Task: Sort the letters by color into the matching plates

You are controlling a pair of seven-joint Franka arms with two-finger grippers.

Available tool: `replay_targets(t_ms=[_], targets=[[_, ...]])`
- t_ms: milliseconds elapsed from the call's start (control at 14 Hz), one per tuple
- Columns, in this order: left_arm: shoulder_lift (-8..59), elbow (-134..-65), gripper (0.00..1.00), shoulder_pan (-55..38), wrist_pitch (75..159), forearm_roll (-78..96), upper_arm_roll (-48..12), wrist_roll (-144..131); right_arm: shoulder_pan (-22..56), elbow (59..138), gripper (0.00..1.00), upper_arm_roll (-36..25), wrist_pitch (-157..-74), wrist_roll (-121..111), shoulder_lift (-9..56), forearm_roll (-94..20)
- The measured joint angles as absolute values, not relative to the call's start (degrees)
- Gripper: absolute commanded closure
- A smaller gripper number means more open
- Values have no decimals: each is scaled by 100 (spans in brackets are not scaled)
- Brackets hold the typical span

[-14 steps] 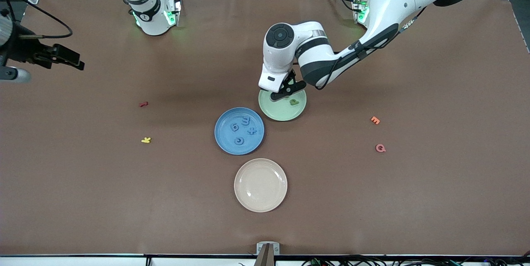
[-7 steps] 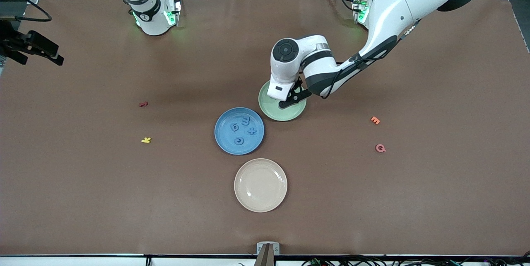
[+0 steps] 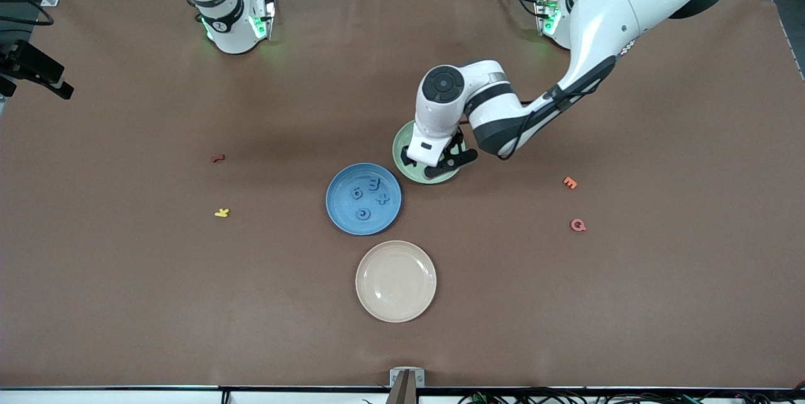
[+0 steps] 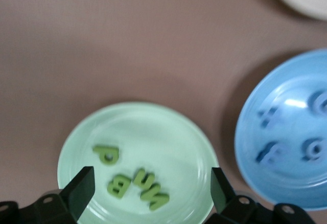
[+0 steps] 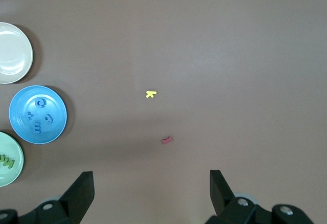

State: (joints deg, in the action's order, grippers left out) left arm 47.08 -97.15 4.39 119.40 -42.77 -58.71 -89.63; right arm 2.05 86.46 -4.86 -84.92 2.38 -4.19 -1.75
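Observation:
The pale green plate [image 3: 400,153] lies mid-table, mostly covered in the front view by my left hand. My left gripper [image 3: 441,163] hangs open just above it, holding nothing. In the left wrist view several green letters [image 4: 118,185] lie loose in the green plate [image 4: 168,132], between the spread fingers [image 4: 82,191]. The blue plate [image 3: 336,218] lies close to it, nearer the front camera, and holds several blue letters [image 3: 363,214]. My right gripper [image 5: 150,189] is open and empty, high over the right arm's end of the table.
A cream plate [image 3: 365,291] sits nearer the front camera than the blue one. A yellow letter [image 3: 221,213] and a dark red letter [image 3: 217,158] lie toward the right arm's end. An orange letter [image 3: 570,182] and a pink-red letter [image 3: 577,224] lie toward the left arm's end.
My left gripper has gone from shut to open over the green plate and shifted slightly across it. The right hand has drawn farther out toward the right arm's end of the table.

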Motion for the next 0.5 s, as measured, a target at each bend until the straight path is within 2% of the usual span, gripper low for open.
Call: replay_targets(t_ms=[499], targets=[[4629, -9008, 0, 1164, 11335, -4309, -5872, -7573, 201, 8643, 0, -477, -8500, 238, -393, -158]])
